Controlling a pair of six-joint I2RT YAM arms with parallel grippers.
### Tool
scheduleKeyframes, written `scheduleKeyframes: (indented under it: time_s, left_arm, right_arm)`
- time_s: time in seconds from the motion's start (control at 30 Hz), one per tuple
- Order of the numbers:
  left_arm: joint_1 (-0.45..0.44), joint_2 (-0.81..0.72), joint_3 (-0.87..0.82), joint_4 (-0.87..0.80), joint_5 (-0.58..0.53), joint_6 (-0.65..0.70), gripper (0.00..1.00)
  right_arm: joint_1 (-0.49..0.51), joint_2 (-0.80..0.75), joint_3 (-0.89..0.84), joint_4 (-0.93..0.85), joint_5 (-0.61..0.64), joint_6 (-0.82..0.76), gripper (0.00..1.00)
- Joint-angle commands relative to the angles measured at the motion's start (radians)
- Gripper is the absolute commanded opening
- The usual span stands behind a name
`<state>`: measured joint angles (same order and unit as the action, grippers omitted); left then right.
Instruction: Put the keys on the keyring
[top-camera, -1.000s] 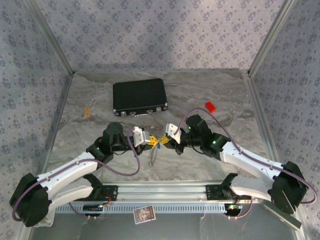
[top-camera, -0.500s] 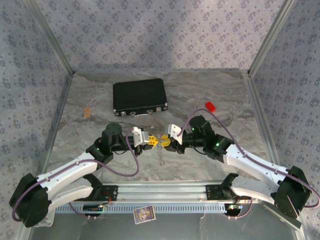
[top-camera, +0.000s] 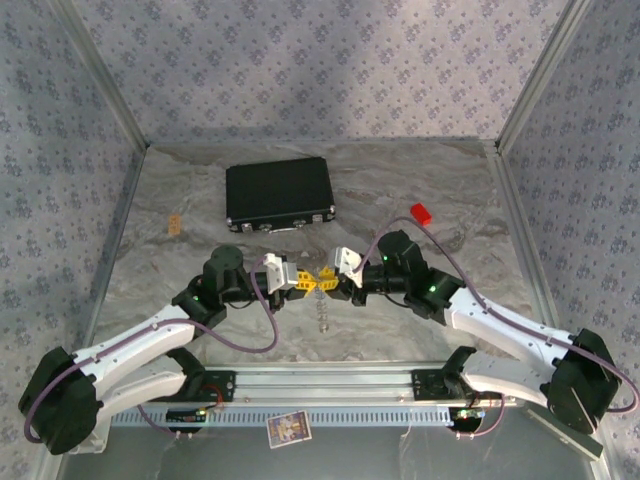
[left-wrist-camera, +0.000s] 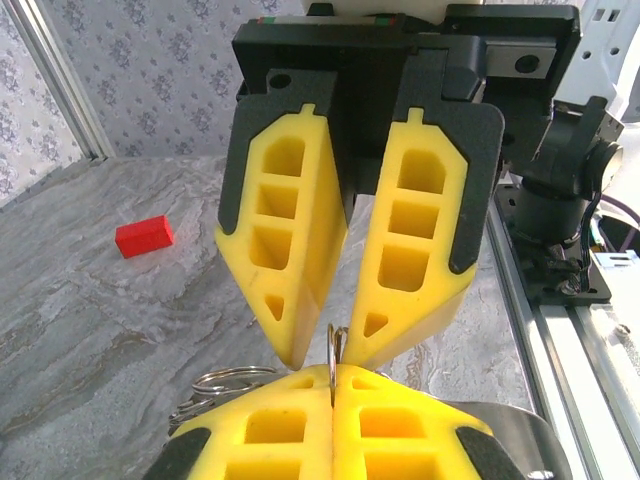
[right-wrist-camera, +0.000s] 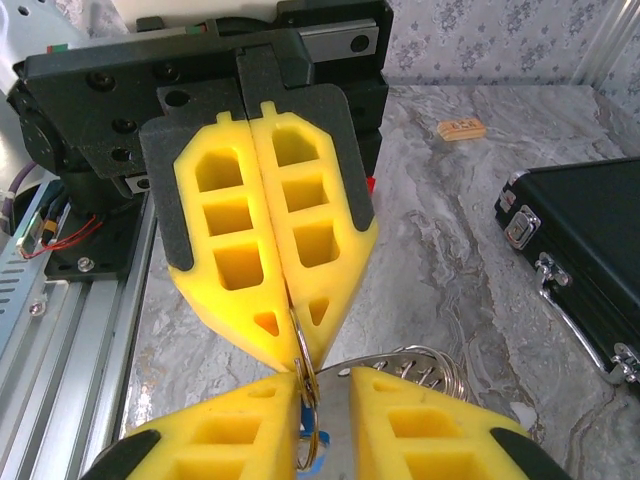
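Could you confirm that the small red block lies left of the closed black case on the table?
Not quite: the top external view shows the small red block lying right of the closed black case on the table, not left of it.

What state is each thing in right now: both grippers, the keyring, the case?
left gripper: shut, pinching the keyring by its metal ring.
right gripper: jaws slightly apart around that ring.
keyring: held between the gripper tips, chain dangling.
black case: closed, lying flat.
red block: loose on the table.
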<state>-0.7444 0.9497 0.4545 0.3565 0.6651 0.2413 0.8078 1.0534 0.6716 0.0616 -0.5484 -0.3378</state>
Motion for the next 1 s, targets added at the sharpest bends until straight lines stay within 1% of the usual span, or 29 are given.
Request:
scheduleKeyframes:
  time_s: [0.0,0.17,0.27,0.37,0.47,0.6,0.8,0.97]
  left_arm:
    - [-0.004,-0.010,0.000,0.080,0.042,-0.016,0.00]
    - [-0.004,-0.020,-0.001,0.057,0.023,-0.011,0.00]
    - [-0.005,-0.041,0.001,0.006,-0.018,0.008,0.11]
    - [-0.004,-0.059,0.016,-0.074,-0.057,0.042,0.18]
    - [-0.004,-0.062,0.040,-0.165,-0.091,0.080,0.21]
    - [-0.005,-0.053,0.074,-0.248,-0.101,0.122,0.23]
    - [-0.006,-0.033,0.095,-0.263,-0.075,0.125,0.25]
    - [-0.006,-0.019,0.113,-0.270,-0.050,0.129,0.25]
  right_arm:
    - [0.011,0.014,0.002,0.039,-0.023,0.013,0.16]
    - [0.012,0.015,0.008,0.030,-0.023,0.008,0.00]
    - [0.012,0.008,0.022,-0.021,0.000,-0.015,0.00]
    - [0.013,0.008,0.045,-0.081,0.017,-0.044,0.00]
    - [0.013,0.015,0.073,-0.146,0.029,-0.073,0.00]
    - [0.015,0.025,0.116,-0.244,0.060,-0.123,0.00]
    - [0.030,0.046,0.169,-0.315,0.077,-0.151,0.00]
    - [0.053,0.076,0.214,-0.358,0.104,-0.175,0.00]
